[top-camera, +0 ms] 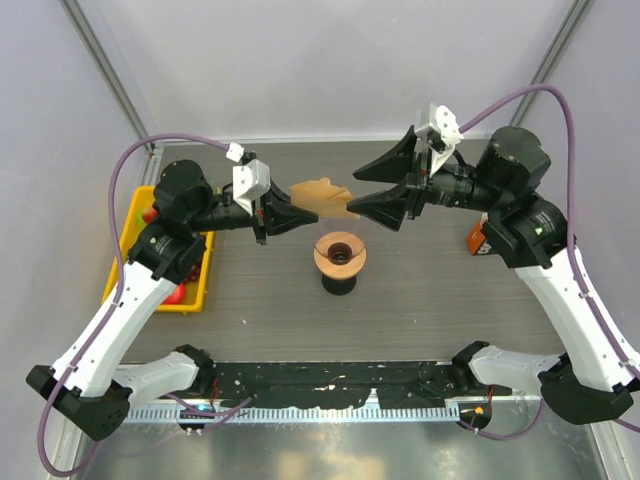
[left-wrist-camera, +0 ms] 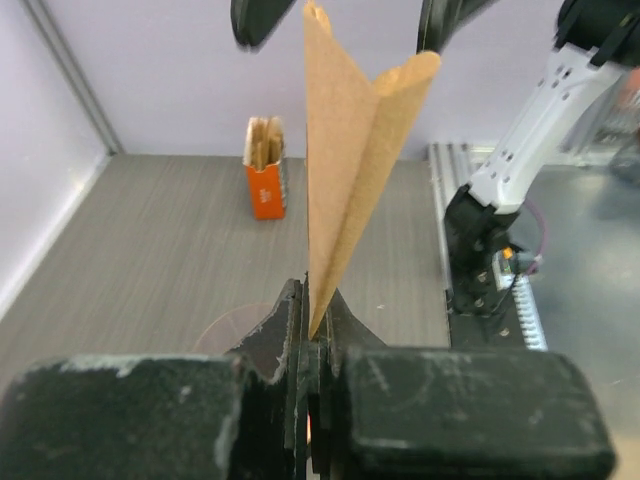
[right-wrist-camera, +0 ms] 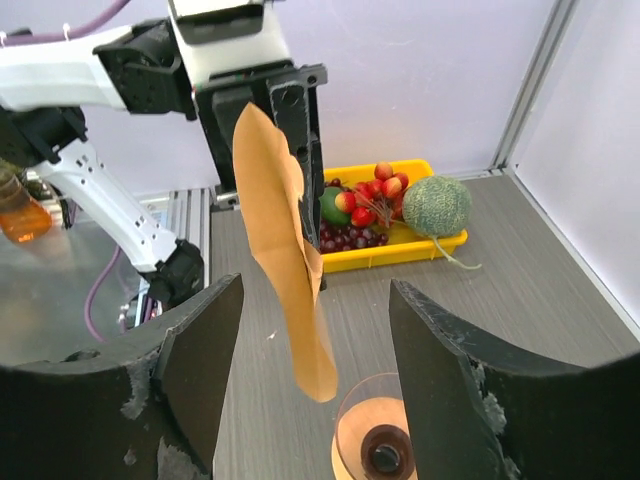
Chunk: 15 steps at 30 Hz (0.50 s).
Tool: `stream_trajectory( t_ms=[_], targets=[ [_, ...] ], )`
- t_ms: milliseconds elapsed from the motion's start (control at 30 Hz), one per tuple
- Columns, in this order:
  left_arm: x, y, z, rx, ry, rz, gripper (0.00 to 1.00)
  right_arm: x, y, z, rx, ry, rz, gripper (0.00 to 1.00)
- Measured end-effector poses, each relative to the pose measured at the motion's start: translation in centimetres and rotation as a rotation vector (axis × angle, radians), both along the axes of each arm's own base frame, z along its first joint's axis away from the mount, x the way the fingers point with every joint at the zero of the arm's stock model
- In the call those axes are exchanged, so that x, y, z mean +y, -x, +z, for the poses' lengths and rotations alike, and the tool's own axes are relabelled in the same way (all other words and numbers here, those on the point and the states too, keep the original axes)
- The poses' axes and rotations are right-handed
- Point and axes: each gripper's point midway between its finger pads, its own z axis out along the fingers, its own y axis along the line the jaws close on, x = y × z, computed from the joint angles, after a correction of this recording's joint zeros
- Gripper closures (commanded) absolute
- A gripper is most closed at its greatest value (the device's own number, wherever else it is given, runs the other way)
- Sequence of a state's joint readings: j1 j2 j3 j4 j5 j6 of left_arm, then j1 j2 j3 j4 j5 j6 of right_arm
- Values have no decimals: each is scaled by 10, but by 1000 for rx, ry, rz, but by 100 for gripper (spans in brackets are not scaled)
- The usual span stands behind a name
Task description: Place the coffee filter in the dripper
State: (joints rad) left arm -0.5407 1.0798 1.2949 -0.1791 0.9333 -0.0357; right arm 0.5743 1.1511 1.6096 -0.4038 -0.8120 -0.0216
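Note:
The coffee filter (top-camera: 318, 193) is a tan paper fan held in the air above and behind the dripper (top-camera: 340, 254). My left gripper (top-camera: 299, 215) is shut on its narrow end (left-wrist-camera: 318, 310), and the paper (left-wrist-camera: 345, 170) sticks out sideways from the jaws, folded partly open. My right gripper (top-camera: 352, 190) faces it from the right and is open. The filter's free end (right-wrist-camera: 288, 280) hangs between its fingers (right-wrist-camera: 200, 350), nearer the left one, touching neither. The orange-brown dripper (right-wrist-camera: 372, 435) sits on a black base below the right gripper (right-wrist-camera: 315, 340).
A yellow tray (top-camera: 135, 232) of fruit sits at the far left, with a green melon (right-wrist-camera: 436, 205) and red berries (right-wrist-camera: 370, 190) in it. An orange box (left-wrist-camera: 265, 185) of spare filters stands at the right, by the right arm (top-camera: 478, 238). Grey walls close in the back and sides.

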Motion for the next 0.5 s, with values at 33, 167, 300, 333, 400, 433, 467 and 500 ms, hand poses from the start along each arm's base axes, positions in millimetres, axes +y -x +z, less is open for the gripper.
stream_trajectory(
  t_ms=[33, 167, 300, 333, 400, 433, 467, 500],
  targets=[
    [2, -2, -2, -37, -10, 13, 100, -3, 0, 4, 7, -10, -11, 34],
    [5, -6, -3, -133, -26, 31, 100, -10, 1, 13, 31, -38, -41, 38],
    [5, -7, -5, -165, -37, 29, 100, -9, 0, 12, 57, -42, -44, 40],
    [4, -7, -5, -170, -39, 29, 100, -8, -1, 11, 61, -42, -44, 40],
    [4, -6, -5, -174, -40, 29, 100, -7, -2, 9, 70, -40, -43, 41],
    [4, -6, -5, -173, -40, 28, 100, -6, -3, 8, 73, -40, -43, 41],
    [4, -6, -5, -173, -40, 27, 100, -6, -4, 7, 77, -39, -42, 41],
    [4, -6, -5, -173, -40, 27, 100, -5, -5, 5, 79, -37, -41, 41]
  ],
)
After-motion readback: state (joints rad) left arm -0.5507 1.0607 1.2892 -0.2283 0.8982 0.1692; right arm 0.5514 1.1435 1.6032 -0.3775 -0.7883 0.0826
